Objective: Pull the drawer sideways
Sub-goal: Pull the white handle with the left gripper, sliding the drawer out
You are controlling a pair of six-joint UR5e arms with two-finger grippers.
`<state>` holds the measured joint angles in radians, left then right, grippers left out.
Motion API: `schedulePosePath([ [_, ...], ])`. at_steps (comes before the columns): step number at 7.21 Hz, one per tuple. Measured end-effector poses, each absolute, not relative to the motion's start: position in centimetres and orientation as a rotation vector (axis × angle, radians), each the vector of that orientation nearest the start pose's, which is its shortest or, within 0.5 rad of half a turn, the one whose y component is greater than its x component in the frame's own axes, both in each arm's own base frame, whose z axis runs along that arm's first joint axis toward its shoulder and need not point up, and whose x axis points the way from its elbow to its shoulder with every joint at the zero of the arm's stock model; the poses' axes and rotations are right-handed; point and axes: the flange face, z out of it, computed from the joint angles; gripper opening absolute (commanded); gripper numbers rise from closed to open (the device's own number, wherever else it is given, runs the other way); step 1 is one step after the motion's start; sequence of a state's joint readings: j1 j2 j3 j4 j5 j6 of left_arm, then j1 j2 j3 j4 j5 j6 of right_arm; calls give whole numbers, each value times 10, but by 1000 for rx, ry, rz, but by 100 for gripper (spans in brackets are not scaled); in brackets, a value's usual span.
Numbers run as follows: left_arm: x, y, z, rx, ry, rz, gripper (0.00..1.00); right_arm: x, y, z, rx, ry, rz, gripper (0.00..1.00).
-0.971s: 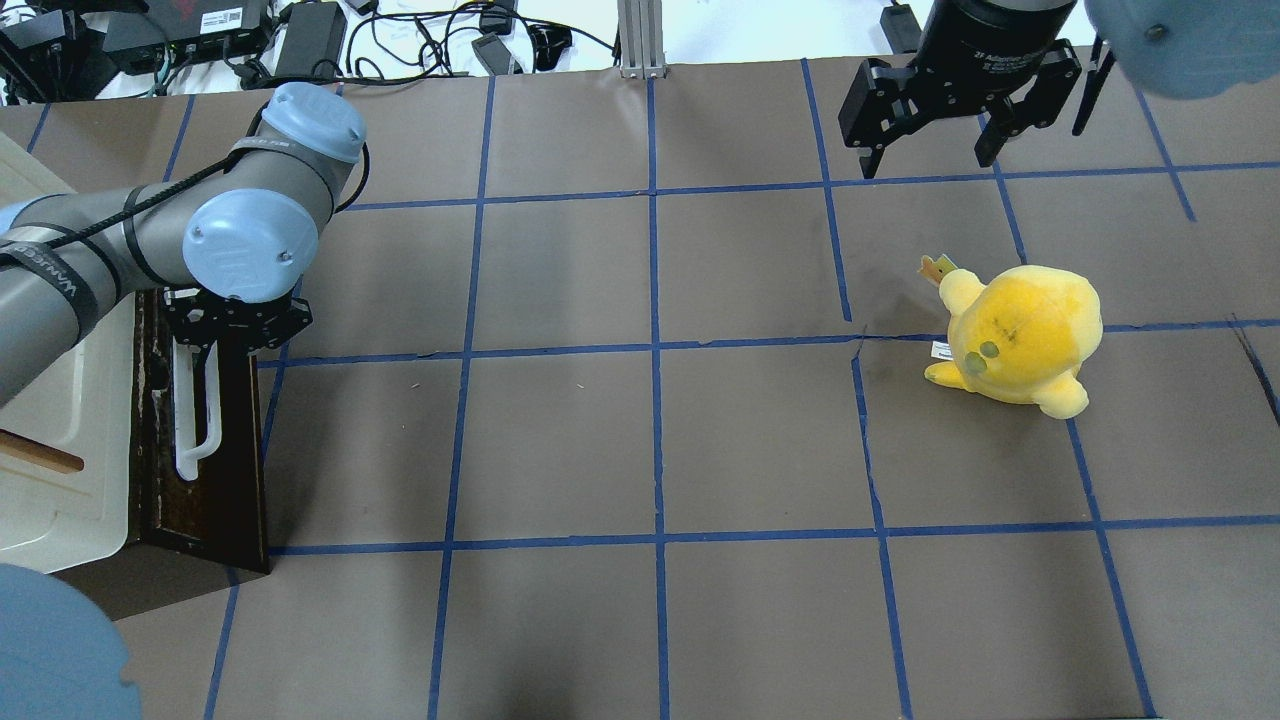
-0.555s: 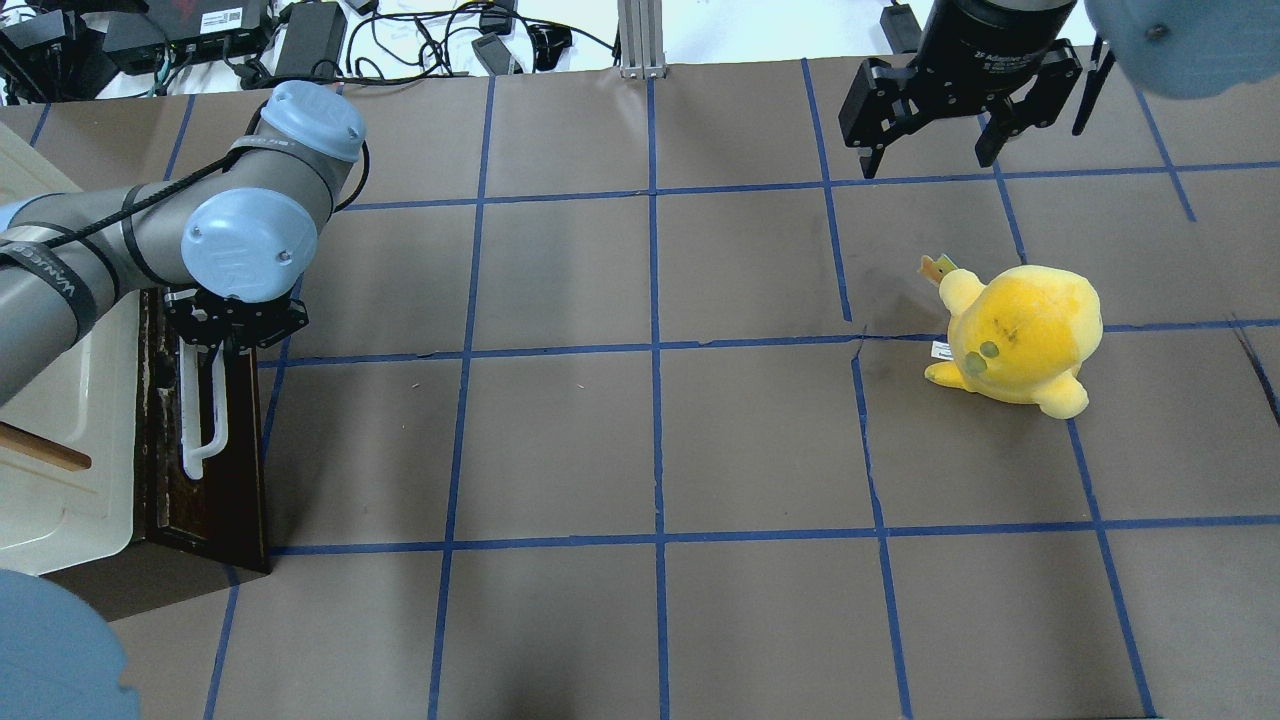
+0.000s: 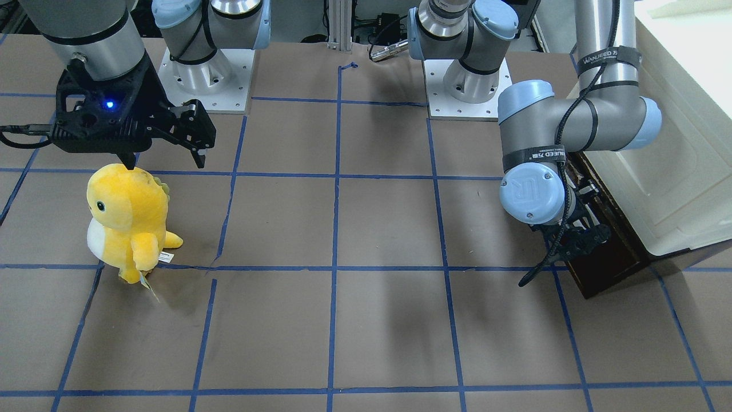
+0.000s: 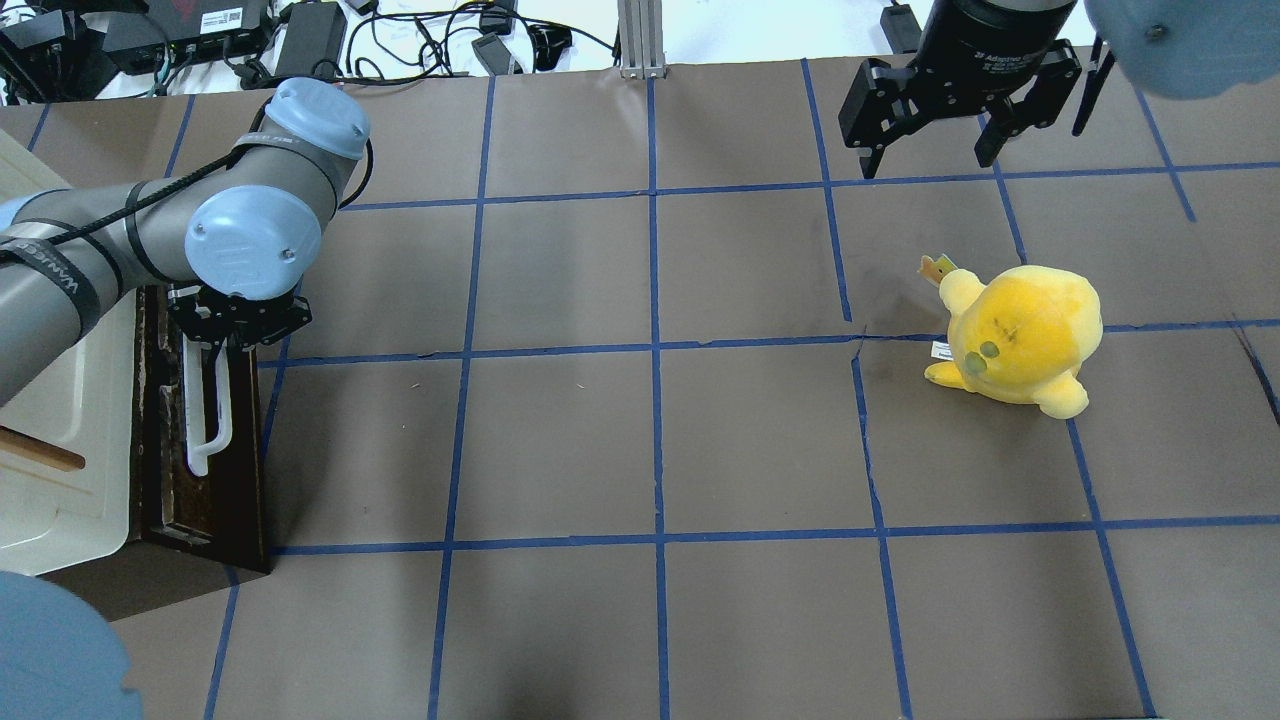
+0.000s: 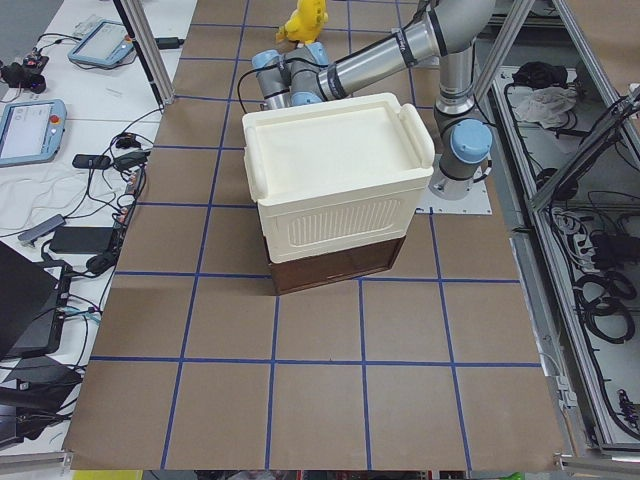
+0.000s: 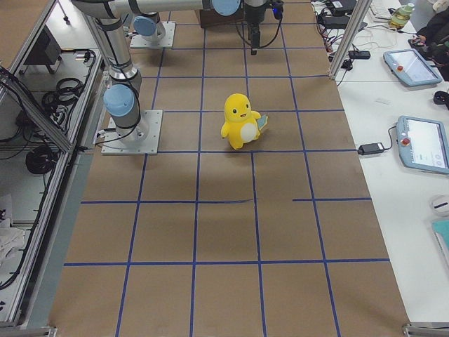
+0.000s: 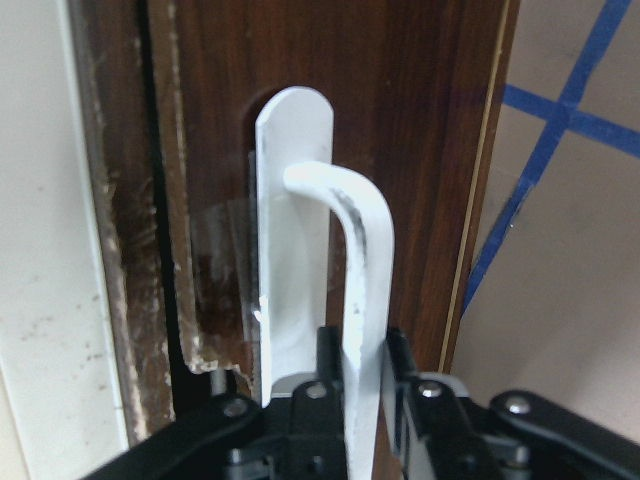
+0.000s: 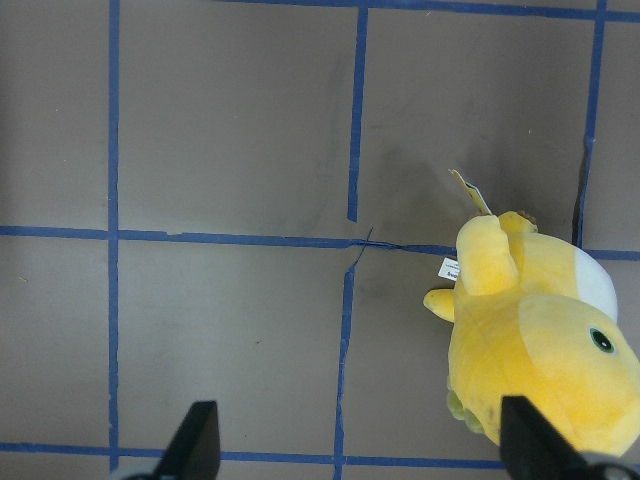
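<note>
Here, the left gripper (image 7: 362, 355) is closed tight on the handle (image 7: 345, 210). Both fingers press the thin white bar from either side, near its curved end.

- Drawer (image 4: 205, 480): at the foot of the cabinet (image 4: 60, 420), on the table's left edge in the overhead view. Its front faces across the table (image 4: 650, 450), directly under the left wrist.
- Front: dark brown wood, glossy grain. The edge by the cabinet is chipped and scuffed, and a narrow dark seam runs along it.
- Handle: a long white bar, smooth and rounded, bending into a flat rounded-end mounting plate. The paint on the curve is rubbed grey.
- Cabinet: cream-white plastic, boxy, with a raised rim on top and faint speckling on its side.
- Right gripper (image 4: 927, 160): black, fingers spread wide and holding nothing, hanging over the far right of the table.
- Plush toy (image 4: 1020, 335): yellow and fuzzy with a white belly, just near the right gripper and well apart from the drawer.
</note>
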<state>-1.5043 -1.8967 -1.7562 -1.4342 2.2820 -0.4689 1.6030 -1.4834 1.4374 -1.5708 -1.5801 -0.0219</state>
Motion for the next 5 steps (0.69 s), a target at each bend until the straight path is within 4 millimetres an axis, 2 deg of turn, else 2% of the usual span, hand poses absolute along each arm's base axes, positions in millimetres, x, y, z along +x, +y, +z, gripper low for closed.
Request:
schedulePosePath([
  [5, -41, -548, 266, -455, 2333, 257, 0, 149, -529, 509, -84, 3149, -73, 100],
])
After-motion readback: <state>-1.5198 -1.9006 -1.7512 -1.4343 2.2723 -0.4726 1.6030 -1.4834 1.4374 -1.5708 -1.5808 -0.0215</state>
